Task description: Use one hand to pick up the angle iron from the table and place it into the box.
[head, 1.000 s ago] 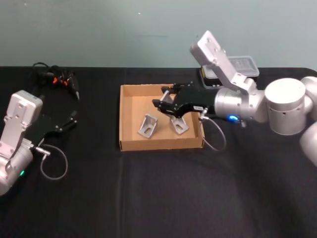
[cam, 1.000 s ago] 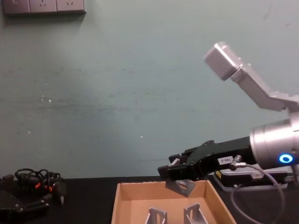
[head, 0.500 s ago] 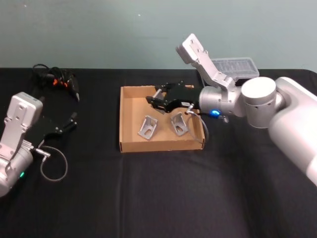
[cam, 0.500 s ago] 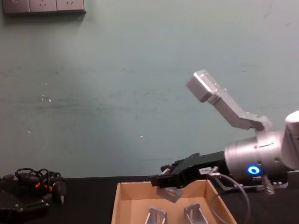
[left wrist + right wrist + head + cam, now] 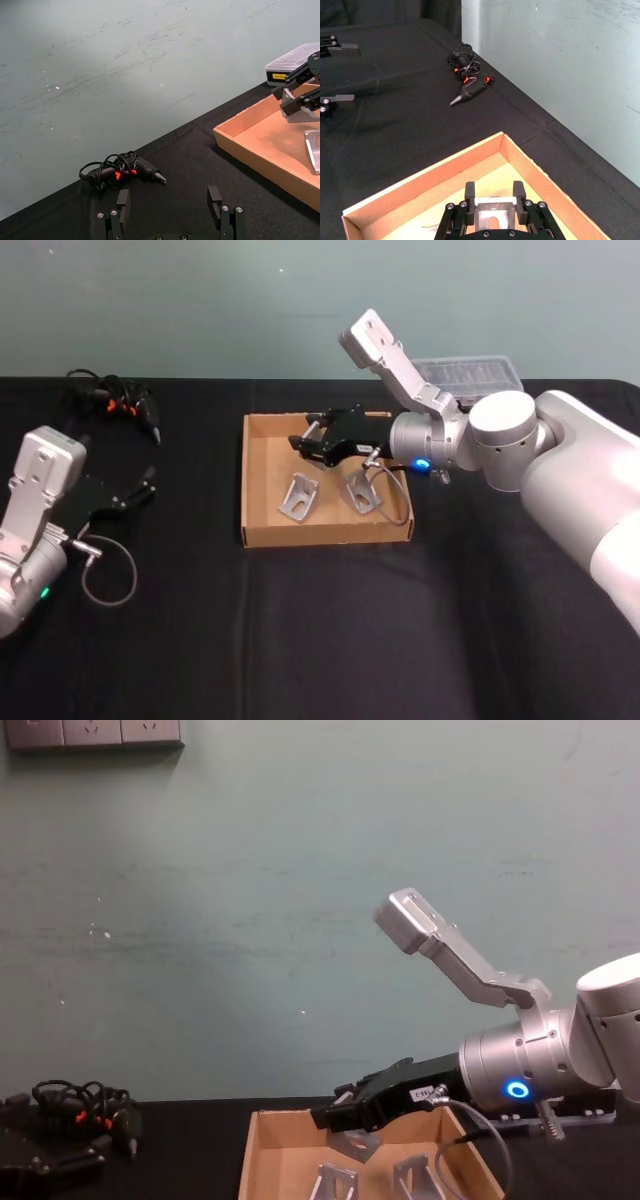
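Angle iron (image 5: 493, 216) sits pinched between the jaws of my right gripper (image 5: 312, 443), held over the far part of the box (image 5: 259, 532), just above centre of the head frame. From the right wrist camera I see its slotted face toward the lens, one flange lying flat across between the two fingers; I cannot tell its long axis beyond that. In the chest view it hangs at the gripper tip, just above the box floor, low and right of centre. Two more brackets (image 5: 298, 495) stand in the box below it, side by side. My left gripper (image 5: 140, 487) is held with jaws spread above the bench (image 5: 320, 640) at the left edge, near the cable tangle (image 5: 110, 398).
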